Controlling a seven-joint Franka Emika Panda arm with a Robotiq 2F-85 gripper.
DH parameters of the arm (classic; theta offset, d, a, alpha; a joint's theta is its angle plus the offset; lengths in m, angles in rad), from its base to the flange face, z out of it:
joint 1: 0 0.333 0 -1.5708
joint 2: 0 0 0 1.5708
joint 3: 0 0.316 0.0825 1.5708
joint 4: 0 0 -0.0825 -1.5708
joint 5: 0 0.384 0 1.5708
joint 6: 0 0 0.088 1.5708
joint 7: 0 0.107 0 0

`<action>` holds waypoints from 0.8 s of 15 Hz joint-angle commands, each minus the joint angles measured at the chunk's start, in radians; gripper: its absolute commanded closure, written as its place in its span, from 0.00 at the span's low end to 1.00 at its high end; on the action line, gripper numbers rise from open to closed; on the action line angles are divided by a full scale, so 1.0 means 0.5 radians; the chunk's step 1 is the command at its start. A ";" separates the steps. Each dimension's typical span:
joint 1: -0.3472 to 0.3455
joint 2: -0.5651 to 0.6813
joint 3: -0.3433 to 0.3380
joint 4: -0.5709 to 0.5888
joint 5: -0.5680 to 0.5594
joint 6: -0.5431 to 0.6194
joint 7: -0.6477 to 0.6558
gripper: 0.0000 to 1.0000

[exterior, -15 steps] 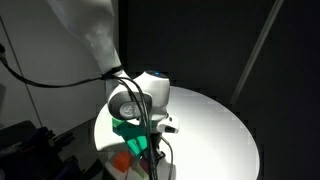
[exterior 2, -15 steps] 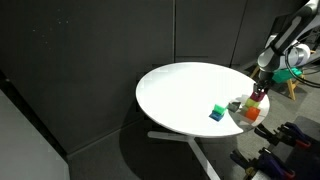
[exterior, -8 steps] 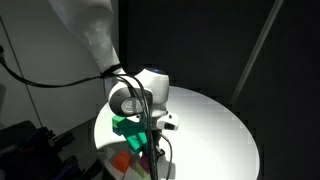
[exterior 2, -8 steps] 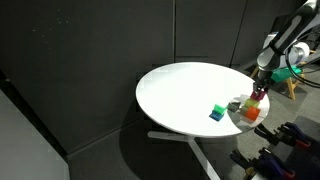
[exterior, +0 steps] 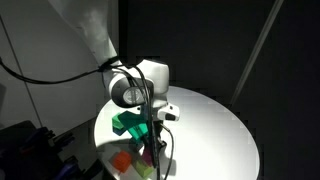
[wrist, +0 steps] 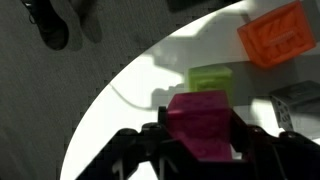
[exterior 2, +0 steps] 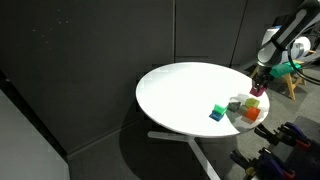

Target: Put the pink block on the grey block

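**Wrist view, left to right.** At far left I see dark floor beyond the curved rim of the white table (wrist: 120, 85). In the lower centre, my gripper (wrist: 200, 138) enters the frame. Its two dark fingers (wrist: 138, 142) are clamped against opposite sides of the pink block (wrist: 198, 115), which fills the gap between them. Just beyond the pink block, a yellow-green cube (wrist: 210, 77) sits on the tabletop. To its upper right lies an orange cube (wrist: 275, 33), and the grey block (wrist: 297, 100) is cut off by the right edge. The pink block touches none of these three.

**Exterior view across the table, left to right.** The round table (exterior 2: 180, 90) is bare over most of its surface. Near its right side stands a green cube (exterior 2: 217, 112) with a dark base. Next comes the grey block (exterior 2: 235, 104), then the orange cube (exterior 2: 250, 114) close by. Above and just behind this cluster, the gripper (exterior 2: 257, 84) holds the pink block (exterior 2: 256, 91), which appears raised off the tabletop and apart from the grey block. The arm (exterior 2: 283, 40) rises from there to the upper right.

**Exterior view from behind the arm.** The arm (exterior: 135, 85) hides little of the cluster. I can make out the orange cube (exterior: 122, 160) and, right of it, a sliver of pink (exterior: 157, 152) at the gripper. The grip itself cannot be judged from here.
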 commanded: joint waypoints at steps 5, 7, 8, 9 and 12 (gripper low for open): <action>0.059 -0.222 -0.024 -0.129 -0.166 -0.018 0.119 0.67; 0.071 -0.272 -0.018 -0.162 -0.187 -0.014 0.128 0.67; 0.076 -0.302 -0.010 -0.183 -0.194 -0.015 0.128 0.67; 0.079 -0.330 -0.001 -0.202 -0.194 -0.017 0.123 0.67; 0.078 -0.410 0.039 -0.258 -0.165 -0.023 0.092 0.67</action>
